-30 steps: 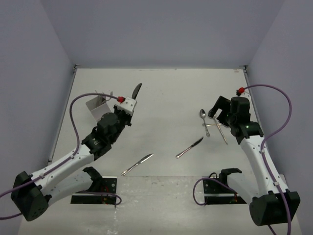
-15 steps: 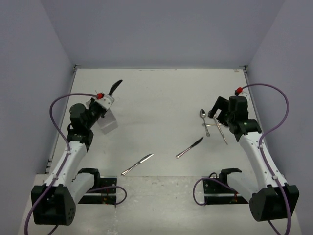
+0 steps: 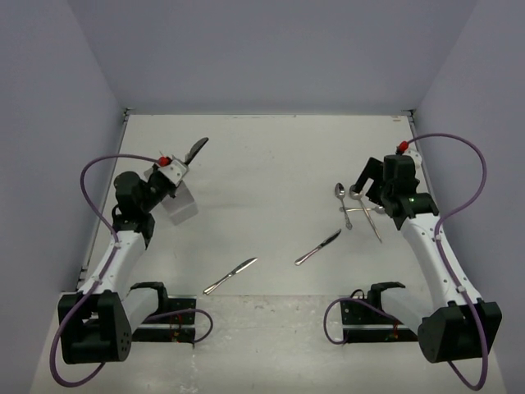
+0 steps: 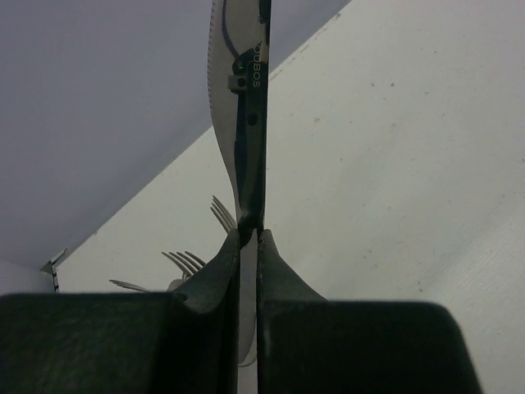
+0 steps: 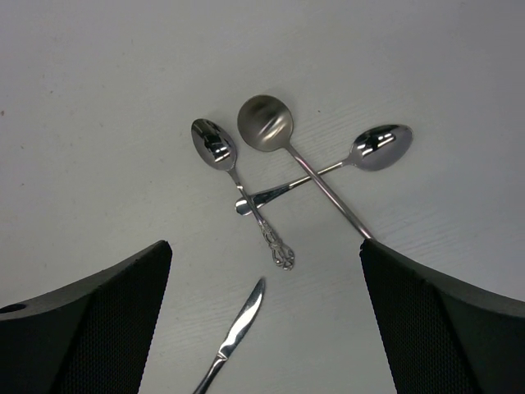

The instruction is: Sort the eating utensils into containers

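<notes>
My left gripper [image 3: 184, 161] is shut on a table knife [image 3: 197, 148], whose blade points up and away over the light grey holder [image 3: 182, 207]. My arm partly hides the holder. In the left wrist view the closed fingers [image 4: 250, 234] pinch the knife [image 4: 248, 98], and fork tines [image 4: 190, 261] show behind them. My right gripper [image 3: 363, 187] is open above three crossed spoons [image 3: 349, 201]. In the right wrist view the gripper [image 5: 264, 250] frames the spoons [image 5: 265, 123] and a knife tip [image 5: 242, 328]. Two knives lie on the table, one [image 3: 318, 246] near the centre and another [image 3: 230, 275] near the front.
Grey walls enclose the white table [image 3: 271, 156] on the left, back and right. The arm bases and their cables [image 3: 164, 316] sit at the near edge.
My left arm has swung left and back with the knife in it, now beside the holder. My right gripper has shifted slightly back over the spoons. The loose cutlery has not moved.
</notes>
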Tool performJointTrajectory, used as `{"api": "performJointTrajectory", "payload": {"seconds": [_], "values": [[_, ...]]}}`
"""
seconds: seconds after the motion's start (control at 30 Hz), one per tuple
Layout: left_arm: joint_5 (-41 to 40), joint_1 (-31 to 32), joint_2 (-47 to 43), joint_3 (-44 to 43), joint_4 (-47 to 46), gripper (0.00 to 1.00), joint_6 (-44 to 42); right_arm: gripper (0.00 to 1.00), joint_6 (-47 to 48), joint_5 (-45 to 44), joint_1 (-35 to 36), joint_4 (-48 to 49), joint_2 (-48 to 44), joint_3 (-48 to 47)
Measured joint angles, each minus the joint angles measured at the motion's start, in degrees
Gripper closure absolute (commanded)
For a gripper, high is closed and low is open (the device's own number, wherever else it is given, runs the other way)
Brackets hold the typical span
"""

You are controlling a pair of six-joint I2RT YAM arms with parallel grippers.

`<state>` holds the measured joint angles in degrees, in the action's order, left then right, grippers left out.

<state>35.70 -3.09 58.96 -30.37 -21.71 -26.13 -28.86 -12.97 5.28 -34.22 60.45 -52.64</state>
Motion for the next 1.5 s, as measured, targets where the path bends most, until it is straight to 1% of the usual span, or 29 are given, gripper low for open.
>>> {"api": "performJointTrajectory", "payload": {"seconds": [0.13, 0.47, 0.5, 0.53, 0.57, 0.67, 0.7, 0.77, 0.9, 0.93, 0.97, 1.0, 1.07, 1.17, 1.23, 1.27, 1.3, 1.37, 1.4, 1.43, 1.5], "values": [[-0.1, -1.1, 0.9, 1.4, -1.7, 1.0, 0.0, 0.01, 0.1, -0.7, 0.0, -0.1, -0.2, 0.0], [0.7, -6.1, 7.0, 2.1, -3.0, 1.0, 1.5, 0.01, 0.7, -1.1, 0.0, -0.1, -0.3, 0.0], [0.9, -6.3, 7.2, 2.1, -2.8, 0.97, 1.6, 0.01, 0.8, -1.2, 0.0, -0.1, -0.3, 0.0], [1.2, -6.6, 7.4, 2.1, -2.4, 0.83, 1.7, 0.01, 0.9, -1.2, 0.0, -0.1, -0.4, 0.0], [1.3, -6.6, 7.5, 1.7, -2.0, 0.8, 1.5, 0.01, 0.9, -1.2, 0.0, -0.2, -0.5, 0.0], [1.8, -6.6, 7.6, -0.7, 1.5, 0.67, 1.4, 0.01, 0.9, -2.0, 0.0, -0.3, -1.3, 0.0], [1.9, -6.6, 7.6, -1.8, 2.2, 0.59, 1.3, 0.01, 1.0, -2.3, 0.0, -0.3, -1.8, 0.0], [2.1, -6.6, 7.3, -3.2, 3.0, 0.46, 1.0, 0.01, 1.1, -2.6, 0.0, -0.4, -3.2, 0.0], [3.0, -6.6, 4.2, -4.0, 5.4, 0.4, 1.7, 0.01, 1.0, -2.8, 0.0, -0.3, -6.1, 0.0], [3.2, -6.6, 2.8, -4.0, 6.3, 0.3, 1.8, 0.01, 1.0, -2.9, 0.0, -0.3, -6.5, 0.0], [3.3, -6.6, 1.2, -4.0, 6.8, 0.03, 2.0, 0.01, 1.0, -2.9, 0.0, -0.3, -6.7, 0.0], [3.4, -6.6, -0.4, -4.1, 7.0, 0.0, 2.5, 0.01, 1.0, -2.9, 0.0, -0.3, -6.9, 0.0], [3.4, -6.6, -3.7, -4.4, 7.3, 0.0, 6.0, 0.01, 1.0, -2.8, 0.0, -0.3, -7.3, 0.0], [3.3, -6.1, -6.7, -6.6, 7.2, 0.0, 13.6, 0.01, 1.0, -2.3, 0.0, -0.1, -7.9, 0.3], [0.9, -3.4, -6.2, -9.4, 7.8, 0.0, 19.4, 0.01, 0.9, -1.0, 0.0, 0.0, -8.1, 0.7], [-1.4, -0.3, -5.4, -11.1, 9.1, 0.0, 21.4, 0.01, 0.8, -0.4, 0.0, 0.0, -8.1, 0.8], [-5.3, 4.6, -4.0, -13.7, 11.2, 0.0, 23.3, 0.01, 0.8, 0.7, 0.0, 0.2, -8.1, 1.0], [-10.5, 14.0, -0.8, -17.5, 15.2, 0.0, 25.7, 0.01, 0.7, 2.8, 0.2, 0.6, -7.9, 1.9], [-13.9, 19.7, 1.6, -19.5, 17.8, 0.0, 26.9, 0.01, 0.7, 3.5, 0.3, 0.8, -7.7, 2.1], [-17.1, 24.1, 3.3, -20.7, 21.0, 0.0, 28.3, 0.01, 0.7, 3.9, 0.7, 0.9, -7.4, 2.3], [-22.8, 29.8, 6.2, -21.9, 26.7, 0.0, 31.6, 0.01, 0.6, 4.7, 1.6, 1.1, -6.5, 2.4]]}}
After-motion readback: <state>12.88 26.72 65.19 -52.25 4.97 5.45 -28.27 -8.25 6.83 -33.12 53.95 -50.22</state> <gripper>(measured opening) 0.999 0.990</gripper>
